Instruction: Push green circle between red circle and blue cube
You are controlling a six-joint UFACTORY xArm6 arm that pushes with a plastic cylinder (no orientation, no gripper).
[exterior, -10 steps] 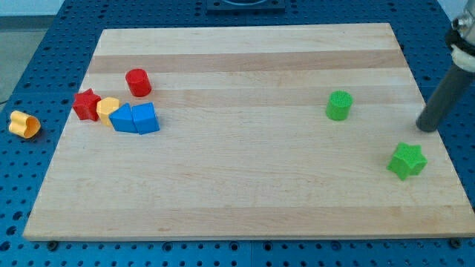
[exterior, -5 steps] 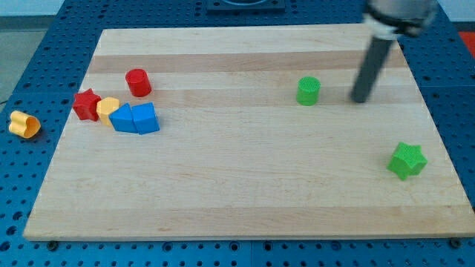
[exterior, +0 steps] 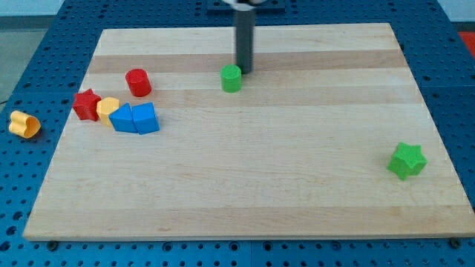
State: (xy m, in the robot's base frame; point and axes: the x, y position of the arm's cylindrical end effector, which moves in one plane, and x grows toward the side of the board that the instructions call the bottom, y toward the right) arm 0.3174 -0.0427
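The green circle [exterior: 231,78] stands on the wooden board's upper middle. My tip [exterior: 244,71] is just to its upper right, touching or almost touching it. The red circle [exterior: 137,82] stands far to the view's left. Below it and a little right are two blue blocks side by side; the blue cube [exterior: 124,119] is the right one, and the other blue block [exterior: 145,118] touches its left side. The green circle is well to the right of both the red circle and the blue cube.
A red star [exterior: 87,104] and a yellow block [exterior: 107,108] sit left of the blue blocks. A green star [exterior: 407,161] lies at the board's right. Another yellow block [exterior: 24,124] lies off the board [exterior: 245,193] on the blue pegboard at the left.
My tip swept from the board's right edge up and left to the upper middle. The green circle was pushed left and slightly up along with it. Other blocks have not moved.
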